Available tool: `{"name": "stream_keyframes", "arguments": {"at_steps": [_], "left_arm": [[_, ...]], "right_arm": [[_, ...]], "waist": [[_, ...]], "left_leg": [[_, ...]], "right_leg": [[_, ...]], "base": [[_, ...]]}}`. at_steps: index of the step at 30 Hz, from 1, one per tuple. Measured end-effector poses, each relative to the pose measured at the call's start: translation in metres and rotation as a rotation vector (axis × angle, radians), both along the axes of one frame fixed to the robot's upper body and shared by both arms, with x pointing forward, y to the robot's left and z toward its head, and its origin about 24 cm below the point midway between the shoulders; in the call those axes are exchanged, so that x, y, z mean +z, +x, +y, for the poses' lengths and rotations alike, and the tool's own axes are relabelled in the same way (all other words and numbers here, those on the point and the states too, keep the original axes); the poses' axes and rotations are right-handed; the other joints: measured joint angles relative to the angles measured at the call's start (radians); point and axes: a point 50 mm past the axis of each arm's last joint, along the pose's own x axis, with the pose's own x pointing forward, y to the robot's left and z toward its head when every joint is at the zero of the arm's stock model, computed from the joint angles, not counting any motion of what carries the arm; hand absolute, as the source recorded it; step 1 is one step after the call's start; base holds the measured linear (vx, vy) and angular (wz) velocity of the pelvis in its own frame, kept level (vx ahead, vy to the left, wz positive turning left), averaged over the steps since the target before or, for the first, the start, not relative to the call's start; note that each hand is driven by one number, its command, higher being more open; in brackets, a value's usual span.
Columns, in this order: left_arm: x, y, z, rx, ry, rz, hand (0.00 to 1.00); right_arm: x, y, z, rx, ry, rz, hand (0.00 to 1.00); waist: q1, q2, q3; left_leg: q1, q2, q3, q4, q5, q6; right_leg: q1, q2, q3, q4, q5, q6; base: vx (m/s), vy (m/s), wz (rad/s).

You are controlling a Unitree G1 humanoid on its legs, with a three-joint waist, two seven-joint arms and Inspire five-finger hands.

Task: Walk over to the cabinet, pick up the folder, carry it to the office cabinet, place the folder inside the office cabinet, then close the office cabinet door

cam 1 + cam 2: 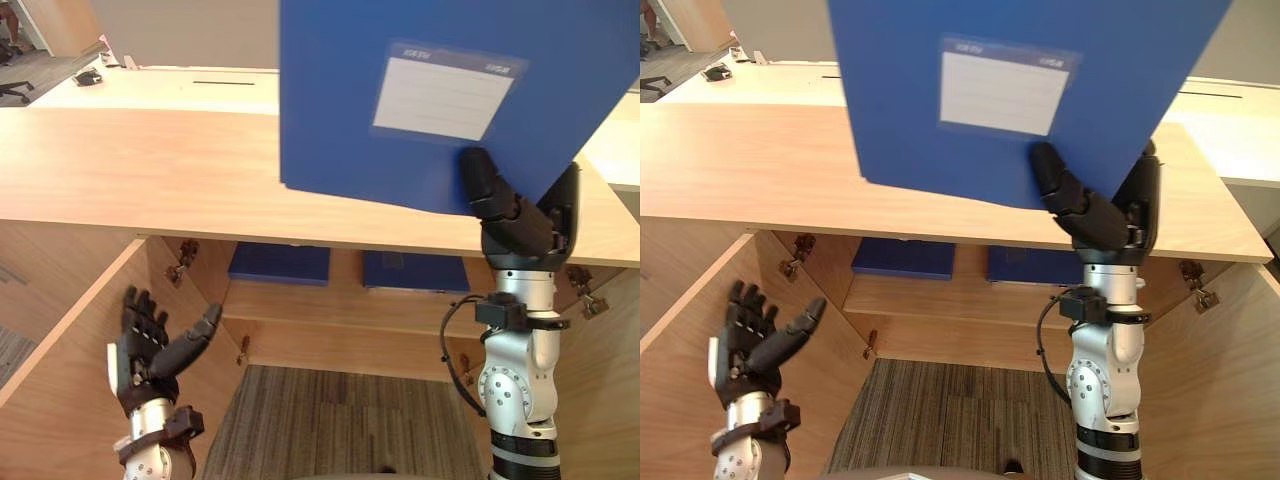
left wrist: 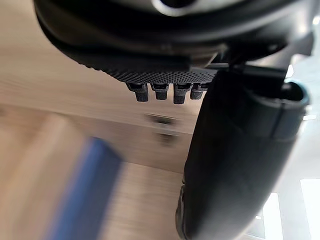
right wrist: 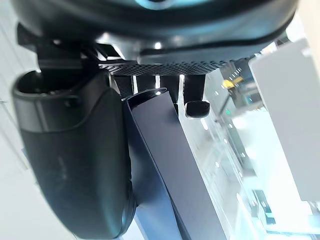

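Wood counter (image 1: 150,170) over cabinet (image 1: 340,335); striped carpet (image 1: 330,420) below. Blue folder (image 1: 340,100), white label (image 1: 445,95), upright above counter, right hand (image 1: 500,205) pinching lower edge. Left hand (image 1: 150,345) low, splayed, empty.

Left hand (image 1: 145,350): matt black, with blocky, segmented fingers (image 2: 165,92) and a thicker, smooth-shelled left thumb (image 2: 235,165). Carries a white patch along its outer edge and a dotted, grippy texture across the palm. Right hand (image 1: 510,215): same black build, with a glossy right thumb (image 3: 75,165) rounded like a capsule. Silver-grey and tubular, both left arm (image 1: 150,465) and right arm (image 1: 515,395). Bears a round joint disc on the right forearm, black clamp bands at both wrists, and a further black ring lower down.
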Motion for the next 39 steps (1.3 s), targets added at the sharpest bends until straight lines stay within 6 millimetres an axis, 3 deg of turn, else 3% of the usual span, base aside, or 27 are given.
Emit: {"name": "stream_keyframes", "arguments": {"at_steps": [5,9,10,12,14,16,19,21,26,31,35,39], "left_arm": [[-0.057,-0.025,-0.009,-0.005,-0.081,0.296,1.00],[-0.098,-0.052,-0.012,-0.043,-0.110,0.557,1.00],[-0.109,-0.059,-0.011,-0.069,-0.106,0.645,1.00],[-0.113,-0.052,-0.012,-0.092,-0.108,0.675,1.00],[-0.110,-0.029,-0.014,-0.145,-0.082,0.638,1.00],[-0.108,-0.017,-0.014,-0.171,-0.066,0.618,1.00],[-0.099,0.014,-0.019,-0.220,-0.038,0.551,1.00],[-0.092,0.032,-0.020,-0.250,-0.015,0.505,1.00],[-0.073,0.066,-0.027,-0.297,0.028,0.384,1.00],[-0.048,0.092,-0.039,-0.280,0.013,0.226,1.00],[-0.032,0.104,-0.051,-0.273,-0.022,0.128,1.00],[-0.027,0.106,-0.053,-0.231,-0.047,0.100,1.00]], "right_arm": [[-0.024,-0.004,0.028,0.128,-0.163,0.103,0.00],[-0.065,-0.002,0.051,0.245,-0.359,0.255,0.00],[-0.083,-0.001,0.057,0.277,-0.459,0.318,0.00],[-0.095,0.006,0.062,0.299,-0.587,0.354,0.00],[-0.099,0.022,0.065,0.279,-0.724,0.351,0.00],[-0.098,0.030,0.065,0.251,-0.779,0.346,0.00],[-0.084,0.044,0.063,0.185,-0.855,0.282,0.00],[-0.073,0.051,0.062,0.140,-0.849,0.250,0.00],[-0.054,0.072,0.037,-0.045,-0.726,0.264,0.00],[-0.018,0.089,0.003,-0.248,-0.292,0.272,0.00],[0.018,0.099,-0.019,-0.343,0.067,0.219,0.00],[0.048,0.104,-0.026,-0.370,0.301,0.156,0.00]], "waist": [[-0.001,-0.002,-0.001],[0.000,-0.007,-0.002],[0.001,-0.007,0.016],[0.001,-0.002,0.084],[0.004,0.004,0.175],[0.005,0.014,0.213],[0.001,0.050,0.299],[-0.003,0.059,0.342],[-0.003,0.075,0.383],[0.005,0.088,0.397],[0.032,0.095,0.404],[0.049,0.098,0.405]], "left_leg": [[-0.006,0.001,0.002,0.000,0.000,0.000],[-0.032,-0.001,0.007,0.011,0.000,0.000],[-0.054,0.002,0.012,0.030,-0.001,-0.002],[-0.109,0.013,0.012,0.099,-0.018,-0.007],[-0.254,0.034,0.013,0.268,-0.072,-0.001],[-0.319,0.046,0.012,0.345,-0.094,0.000],[-0.482,0.072,0.000,0.521,-0.147,0.001],[-0.562,0.086,-0.004,0.592,-0.161,0.004],[-0.754,0.107,-0.025,0.715,-0.169,0.001],[-0.937,0.131,-0.041,0.799,-0.175,-0.002],[-1.008,0.148,-0.052,0.834,-0.172,0.002],[-1.024,0.158,-0.050,0.839,-0.174,-0.001]], "right_leg": [[-0.009,0.001,0.001,-0.002,0.000,0.000],[-0.036,-0.001,0.006,0.002,0.000,0.000],[-0.063,-0.001,0.012,0.022,-0.001,-0.001],[-0.121,-0.002,0.021,0.091,-0.013,-0.015],[-0.259,-0.007,0.035,0.229,-0.057,-0.015],[-0.317,-0.008,0.036,0.286,-0.076,-0.012],[-0.469,-0.009,0.037,0.442,-0.136,-0.005],[-0.559,-0.010,0.044,0.531,-0.159,-0.009],[-0.760,-0.016,0.048,0.669,-0.182,-0.023],[-0.934,-0.015,0.035,0.754,-0.193,-0.037],[-1.003,-0.007,0.031,0.792,-0.198,-0.047],[-1.023,0.000,0.030,0.799,-0.202,-0.052]], "base": [[-0.02,-0.035,-0.01],[-0.04,-0.033,-0.05],[-0.06,-0.027,-0.08],[-0.13,-0.024,-0.09],[-0.24,-0.031,-0.08],[-0.22,-0.041,-0.03],[-0.23,-0.030,-0.01],[-0.27,-0.042,-0.01],[-0.18,-0.058,0.04],[-0.11,-0.052,0.03],[-0.01,-0.025,0.00],[0.02,-0.021,-0.04]]}}
